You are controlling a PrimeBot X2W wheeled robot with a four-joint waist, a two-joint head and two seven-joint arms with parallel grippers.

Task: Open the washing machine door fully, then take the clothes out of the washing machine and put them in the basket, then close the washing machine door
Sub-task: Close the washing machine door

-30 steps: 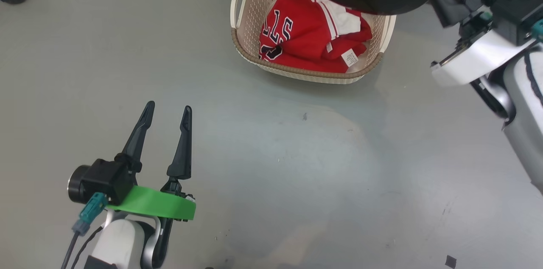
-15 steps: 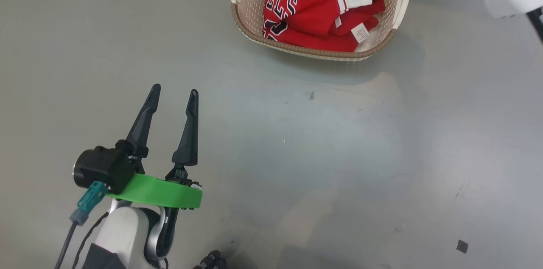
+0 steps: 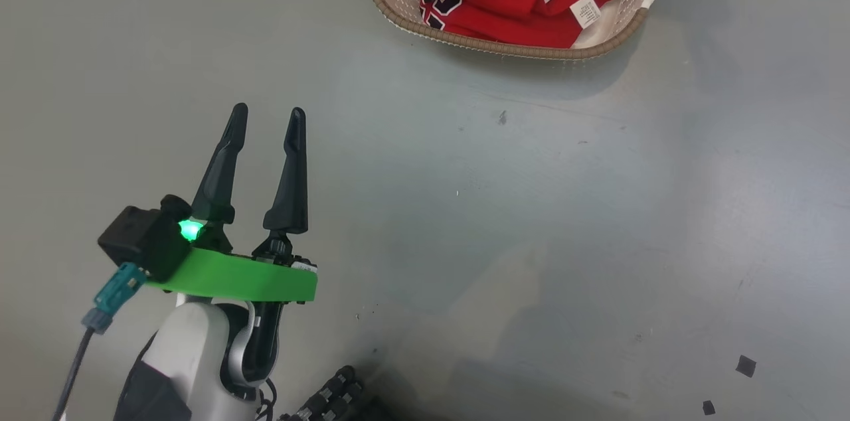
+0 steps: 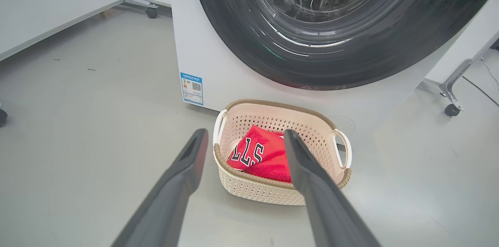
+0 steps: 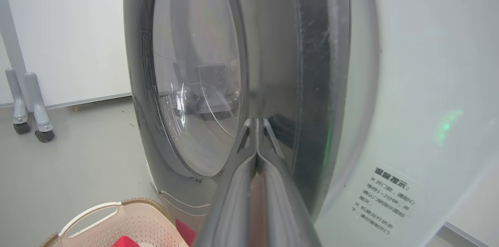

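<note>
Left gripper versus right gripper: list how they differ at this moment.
The left gripper's fingers stand apart; the right gripper's are pressed together. The left gripper hangs over bare floor, aimed at the basket; the right gripper points at the washing machine door, close up. Both have long dark fingers and hold nothing.

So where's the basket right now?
The basket sits on the floor just in front of the washing machine, in the middle of the left wrist view, with the red clothes inside.
</note>
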